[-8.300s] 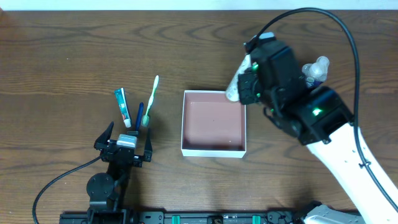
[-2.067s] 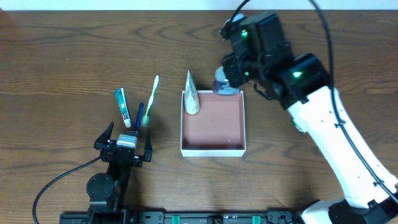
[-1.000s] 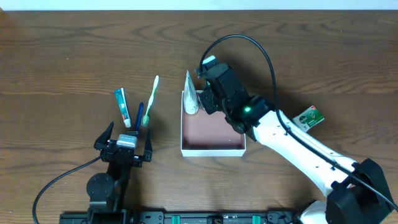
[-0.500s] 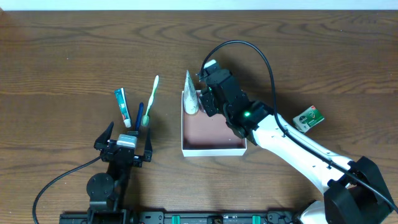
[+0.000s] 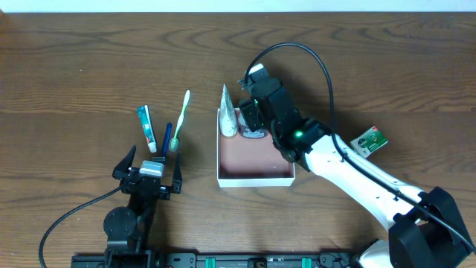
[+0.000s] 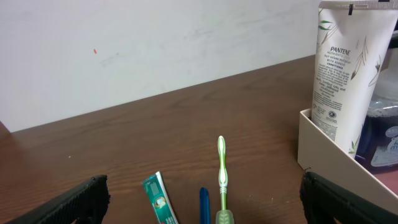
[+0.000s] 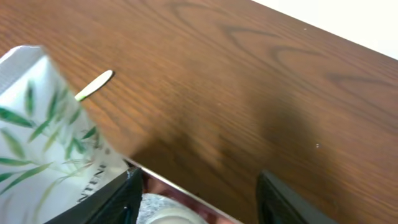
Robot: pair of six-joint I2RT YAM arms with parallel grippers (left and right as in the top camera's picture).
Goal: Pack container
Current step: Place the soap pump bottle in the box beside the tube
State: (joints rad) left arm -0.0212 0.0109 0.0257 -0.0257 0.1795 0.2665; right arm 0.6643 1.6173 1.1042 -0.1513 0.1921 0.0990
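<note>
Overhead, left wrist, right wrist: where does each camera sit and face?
Overhead: above the table, facing straight down; left arm and right arm show.
Left wrist: low, facing the wall over the toothbrush; own fingers at corners.
Right wrist: above the container, tilted down past its rim; own fingers below.
Shared: the Pantene tube, all three.

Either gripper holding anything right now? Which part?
Left gripper: nothing, jaws open. Right gripper: jaws straddle the pale cap of the dark blue bottle in the white-walled container; contact cannot be told.
</note>
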